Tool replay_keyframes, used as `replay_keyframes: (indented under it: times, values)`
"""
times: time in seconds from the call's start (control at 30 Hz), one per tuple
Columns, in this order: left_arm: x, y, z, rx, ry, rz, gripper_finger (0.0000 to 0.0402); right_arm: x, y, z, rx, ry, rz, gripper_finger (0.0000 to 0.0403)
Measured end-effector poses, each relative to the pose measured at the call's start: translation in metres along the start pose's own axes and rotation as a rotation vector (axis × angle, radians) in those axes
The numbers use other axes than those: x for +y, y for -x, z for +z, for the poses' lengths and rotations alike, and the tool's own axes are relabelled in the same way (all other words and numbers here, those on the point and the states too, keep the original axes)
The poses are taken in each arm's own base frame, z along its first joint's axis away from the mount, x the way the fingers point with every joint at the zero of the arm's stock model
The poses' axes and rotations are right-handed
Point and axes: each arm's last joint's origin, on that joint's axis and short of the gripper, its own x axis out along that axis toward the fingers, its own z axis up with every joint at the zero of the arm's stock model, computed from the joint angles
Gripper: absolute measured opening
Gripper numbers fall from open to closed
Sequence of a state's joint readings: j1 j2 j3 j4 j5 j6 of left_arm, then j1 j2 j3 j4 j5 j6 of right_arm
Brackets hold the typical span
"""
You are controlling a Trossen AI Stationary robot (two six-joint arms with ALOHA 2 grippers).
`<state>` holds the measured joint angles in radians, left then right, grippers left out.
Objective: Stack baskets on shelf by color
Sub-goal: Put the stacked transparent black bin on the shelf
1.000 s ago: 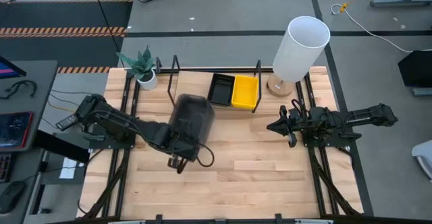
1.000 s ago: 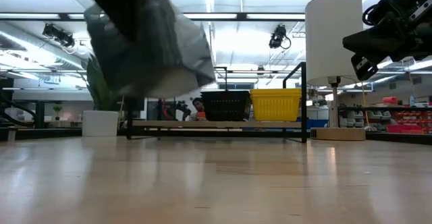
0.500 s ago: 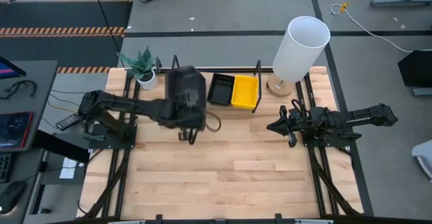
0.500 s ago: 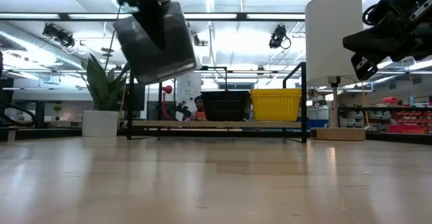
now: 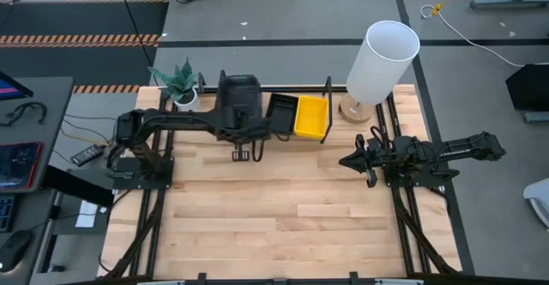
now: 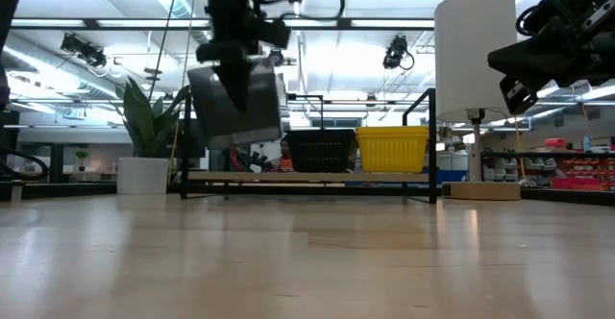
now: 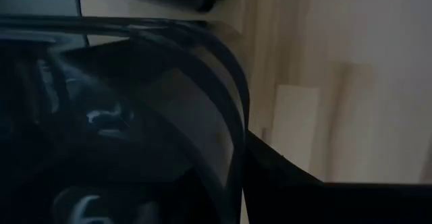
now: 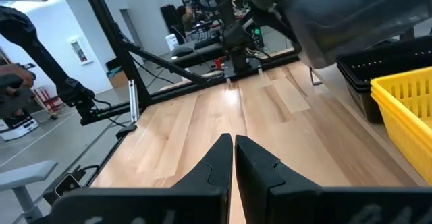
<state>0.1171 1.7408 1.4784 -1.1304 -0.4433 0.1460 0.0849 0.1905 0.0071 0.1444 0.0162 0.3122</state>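
Note:
A dark grey basket (image 5: 238, 93) (image 6: 233, 108) with rounded corners hangs in my left gripper (image 5: 241, 116) (image 6: 237, 86), which is shut on it, over the left part of the shelf (image 5: 257, 137) (image 6: 307, 176). It fills the left half of the left wrist view (image 7: 135, 116). On the shelf's right half a black basket (image 5: 281, 113) (image 6: 322, 150) and a yellow basket (image 5: 310, 118) (image 6: 392, 149) stand side by side on their bases. My right gripper (image 5: 352, 160) (image 8: 233, 143) waits shut above the table's right side, holding nothing. My left gripper holds the dark grey basket by its near wall (image 6: 252, 117), coming from above with fingers pointing down. One finger (image 6: 236, 81) lies on that wall's outer face; the other is hidden behind it. The basket is lifted clear above the shelf and slightly tilted.
A lamp with a tall white shade (image 5: 383, 60) (image 6: 474, 50) stands right of the shelf, and a potted plant (image 5: 182, 84) (image 6: 144, 156) left of it. Black wire loops (image 5: 328, 92) rise at the shelf's ends. Bare wooden tabletop (image 5: 292, 208) spreads in front.
My left gripper has carried the dark grey basket from above the table's middle toward the far edge, over the shelf's left part, and lower. The basket has stayed in the hold and hangs more level than before.

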Motion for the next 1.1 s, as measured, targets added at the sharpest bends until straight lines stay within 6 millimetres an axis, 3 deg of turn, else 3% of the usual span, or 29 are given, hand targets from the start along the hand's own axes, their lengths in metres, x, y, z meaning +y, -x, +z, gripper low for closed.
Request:
replay_keyframes:
  times: [0.2,0.5,0.9,1.1]
  values:
    - [0.012,-0.018,-0.001,0.071,-0.015,0.001,0.0025,0.0,0.0,0.0,0.003,0.0,-0.001,0.0025]
    - [0.024,-0.024,-0.006,0.097,0.034,-0.01,0.0046,0.0,0.0,-0.001,0.009,0.0,-0.003,0.0025]
    - [0.024,-0.024,-0.005,0.09,0.051,-0.041,0.015,0.0,0.0,-0.001,0.009,0.0,-0.003,0.0025]
    - [0.024,-0.024,-0.005,0.089,0.069,-0.038,0.0177,0.0,0.0,-0.001,0.01,0.0,-0.003,0.0025]
